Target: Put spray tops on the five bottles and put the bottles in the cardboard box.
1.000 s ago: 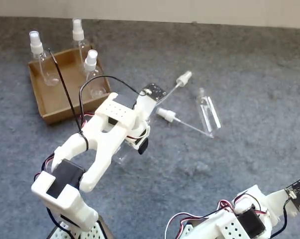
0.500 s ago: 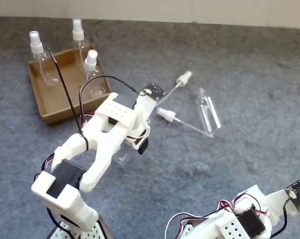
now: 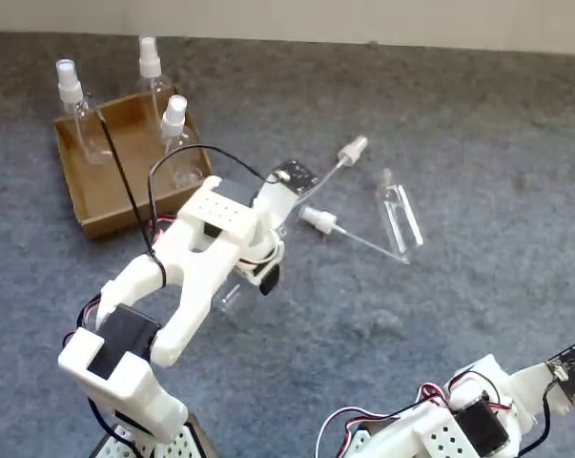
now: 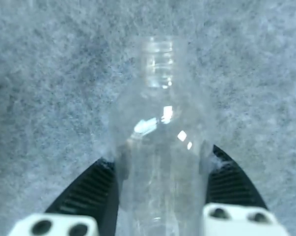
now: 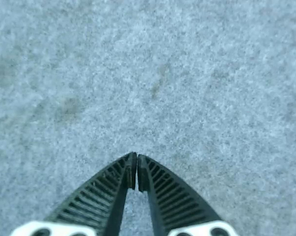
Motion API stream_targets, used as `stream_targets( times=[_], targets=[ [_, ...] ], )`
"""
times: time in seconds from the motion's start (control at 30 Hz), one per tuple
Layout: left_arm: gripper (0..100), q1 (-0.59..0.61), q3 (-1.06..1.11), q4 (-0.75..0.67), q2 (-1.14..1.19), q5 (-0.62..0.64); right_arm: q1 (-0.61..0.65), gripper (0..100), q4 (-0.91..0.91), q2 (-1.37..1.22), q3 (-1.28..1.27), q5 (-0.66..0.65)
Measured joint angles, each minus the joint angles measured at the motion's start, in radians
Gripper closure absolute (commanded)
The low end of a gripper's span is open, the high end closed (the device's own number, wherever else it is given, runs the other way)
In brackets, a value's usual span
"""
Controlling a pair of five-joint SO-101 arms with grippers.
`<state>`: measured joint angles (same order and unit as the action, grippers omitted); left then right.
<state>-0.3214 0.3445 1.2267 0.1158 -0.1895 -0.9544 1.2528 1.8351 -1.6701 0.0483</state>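
Holding a clear, topless bottle [image 4: 160,98] in the left gripper [image 4: 161,158] — jaws roughly a quarter spread, pads pressed on both sides of the body, neck pointing away from the wrist. From the high view, sits low over the carpet, near the cardboard box [image 3: 96,218]. Three topped bottles [image 3: 176,143] standing in the box. Near spray top [image 3: 317,218] and far spray top [image 3: 353,150] lying loose by a second open bottle [image 3: 399,215], well apart from the box. Right gripper [image 5: 137,169] pinched fully closed on nothing, over bare carpet.

Risks, as a guess:
- Smooth thin plastic, so could twist or slip in the jaws when a top gets pushed on.
- Too much squeeze & the body buckles.
- Long dip tube could miss the narrow neck or bend.
- Near top's tube seems to touch the lying bottle — lifting could drag or roll it.
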Motion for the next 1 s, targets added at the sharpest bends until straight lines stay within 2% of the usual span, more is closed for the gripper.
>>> stream_targets(
  times=[0.3, 0.5, 0.73, 0.9, 1.0],
  targets=[
    [91, 0.086, 0.000, 0.000, -0.002, -0.176, 0.000, 99.3, 0.000, 0.000, 0.000, 0.000],
    [91, 0.064, 0.000, 0.000, -0.002, -0.362, 0.000, 99.3, 0.000, 0.000, 0.000, 0.000],
    [91, 0.064, 0.002, -0.014, -0.002, -0.448, 0.000, 99.3, 0.000, 0.000, 0.000, 0.000],
    [78, 0.060, 0.078, -0.161, -0.002, -0.451, 0.000, 99.3, 0.000, 0.000, 0.000, 0.000],
    [75, 0.063, 0.143, -0.233, -0.002, -0.451, 0.000, 99.3, 0.000, 0.000, 0.000, 0.000]
  ],
)
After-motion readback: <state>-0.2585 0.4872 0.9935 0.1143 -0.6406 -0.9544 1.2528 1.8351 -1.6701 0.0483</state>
